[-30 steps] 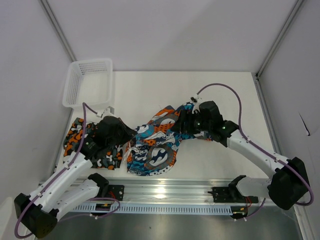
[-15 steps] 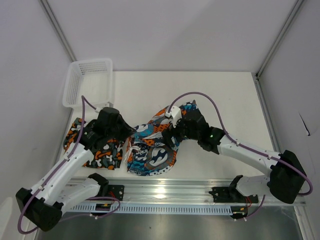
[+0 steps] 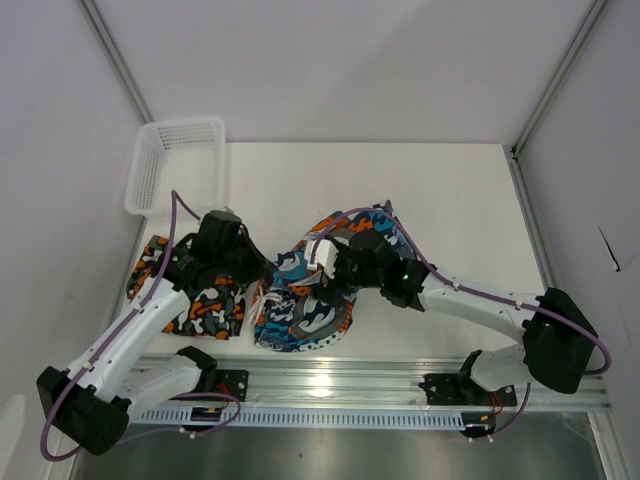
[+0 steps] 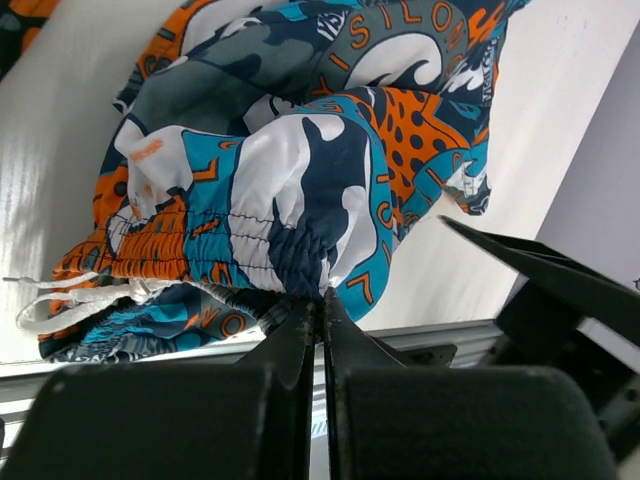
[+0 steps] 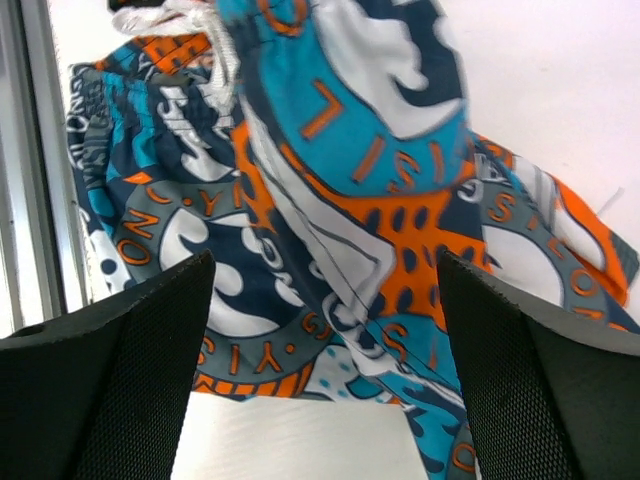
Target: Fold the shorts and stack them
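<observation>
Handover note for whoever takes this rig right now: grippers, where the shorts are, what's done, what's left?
Left gripper: shut on the waistband of the teal shorts.
Right gripper: open above the same shorts, holding nothing.
Teal shorts: bunched mid-table, not folded.
Camouflage shorts: on the table to the left, partly under the left arm; fold unclear.
Done: nothing stacked.
Left: fold the teal shorts, then stack both pairs.
</observation>
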`<state>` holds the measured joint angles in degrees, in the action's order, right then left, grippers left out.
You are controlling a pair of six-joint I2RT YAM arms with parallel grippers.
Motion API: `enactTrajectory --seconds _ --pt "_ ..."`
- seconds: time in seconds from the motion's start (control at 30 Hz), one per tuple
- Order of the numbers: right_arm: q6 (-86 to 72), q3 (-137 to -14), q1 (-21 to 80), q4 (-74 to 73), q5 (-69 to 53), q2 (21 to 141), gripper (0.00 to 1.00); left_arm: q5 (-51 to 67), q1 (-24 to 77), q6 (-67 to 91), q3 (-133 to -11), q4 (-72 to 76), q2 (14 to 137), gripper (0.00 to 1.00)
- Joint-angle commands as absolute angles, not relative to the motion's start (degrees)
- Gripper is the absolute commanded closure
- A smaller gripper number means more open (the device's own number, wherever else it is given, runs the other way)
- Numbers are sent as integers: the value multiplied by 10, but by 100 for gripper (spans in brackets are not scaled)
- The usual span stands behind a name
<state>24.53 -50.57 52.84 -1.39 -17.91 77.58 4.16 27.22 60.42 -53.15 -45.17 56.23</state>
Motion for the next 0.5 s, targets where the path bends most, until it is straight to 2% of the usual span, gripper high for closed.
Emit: enactTrajectory --seconds 0.0,0.07,0.27,0.3,0.33,0.37,0.47 --pt "286 -534 556 9 -158 797 8 86 264 617 -527 -435 554 100" --pt "287 -533 564 22 -148 811 9 97 263 624 -523 -430 552 100" --pt "266 -538 580 66 -113 836 31 116 262 643 -505 -411 541 100" --pt "262 -538 580 71 -115 836 42 117 262 644 -504 -410 539 100" --pt "259 -538 580 74 -119 834 49 118 262 644 -499 -410 538 100" --pt "258 -541 580 72 -126 831 61 119 262 645 -498 -410 536 100" --pt "252 -543 580 66 -133 820 78 124 261 647 -493 -406 532 100"
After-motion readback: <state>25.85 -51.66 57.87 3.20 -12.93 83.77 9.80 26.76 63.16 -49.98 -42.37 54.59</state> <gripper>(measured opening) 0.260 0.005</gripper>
